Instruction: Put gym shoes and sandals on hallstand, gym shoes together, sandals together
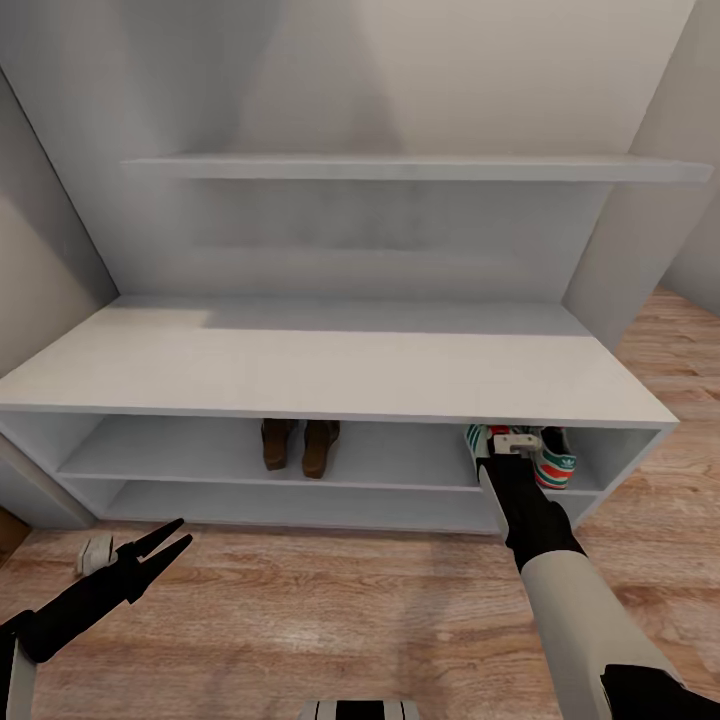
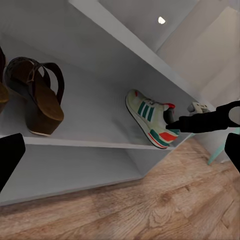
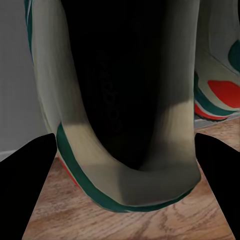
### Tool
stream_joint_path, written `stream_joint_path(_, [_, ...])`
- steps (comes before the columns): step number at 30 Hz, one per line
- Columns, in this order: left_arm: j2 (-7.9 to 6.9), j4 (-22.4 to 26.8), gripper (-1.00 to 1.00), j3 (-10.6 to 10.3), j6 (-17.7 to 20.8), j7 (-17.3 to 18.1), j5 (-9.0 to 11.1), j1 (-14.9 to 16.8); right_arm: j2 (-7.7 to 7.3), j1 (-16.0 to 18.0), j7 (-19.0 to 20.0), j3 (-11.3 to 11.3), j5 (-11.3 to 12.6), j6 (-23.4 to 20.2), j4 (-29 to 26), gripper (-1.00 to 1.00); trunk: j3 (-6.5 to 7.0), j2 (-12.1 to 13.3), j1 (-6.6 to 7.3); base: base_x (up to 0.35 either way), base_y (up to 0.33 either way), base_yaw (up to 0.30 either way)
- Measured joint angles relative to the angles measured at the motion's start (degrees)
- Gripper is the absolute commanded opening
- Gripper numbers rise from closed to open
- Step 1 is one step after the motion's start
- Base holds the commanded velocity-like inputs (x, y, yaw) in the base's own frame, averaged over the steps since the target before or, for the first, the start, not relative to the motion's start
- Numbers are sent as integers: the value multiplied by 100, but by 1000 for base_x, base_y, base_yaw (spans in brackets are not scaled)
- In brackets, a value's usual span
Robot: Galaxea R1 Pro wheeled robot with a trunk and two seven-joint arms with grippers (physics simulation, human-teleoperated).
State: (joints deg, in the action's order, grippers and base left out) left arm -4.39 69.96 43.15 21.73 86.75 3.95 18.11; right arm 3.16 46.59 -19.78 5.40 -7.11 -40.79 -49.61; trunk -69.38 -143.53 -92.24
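The hallstand [image 1: 330, 370] stands ahead against the wall. Both sandals [image 1: 300, 445] sit side by side on its upper open tier; one sandal [image 2: 40, 100] is close in the left wrist view. The two gym shoes [image 1: 555, 460] are at the right end of the same tier. My right gripper [image 1: 500, 447] reaches under the top board, and its fingers [image 3: 30, 170] press both sides of one gym shoe's heel [image 3: 125, 175]. The other gym shoe [image 3: 220, 95] stands just beside it. My left gripper [image 1: 168, 540] hangs open and empty over the corridor floor [image 1: 330, 600].
A floating wall shelf [image 1: 420, 168] runs above the hallstand. Its bottom tier [image 1: 300, 505] holds nothing. A wall closes in on the left of the unit; the right end is open. Wood floor stretches in front, with my base [image 1: 360, 710] at the near edge.
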Motion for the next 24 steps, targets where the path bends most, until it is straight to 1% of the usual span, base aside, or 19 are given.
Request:
stream_joint_path(11, [0, 0, 100, 0, 2, 0, 0, 0, -2, -1, 0, 4, 2, 10, 137, -100, 0, 0, 0, 0, 0, 0])
stream_joint_path(18, [0, 0, 100, 0, 3, 0, -1, 0, -2, 0, 0, 5, -1, 282, 369, -100, 0, 0, 0, 0, 0, 0])
stream_joint_path(24, [0, 0, 100, 0, 1, 0, -1, 0, 0, 2, 0, 5, 5, 319, 396, -100, 0, 0, 0, 0, 0, 0])
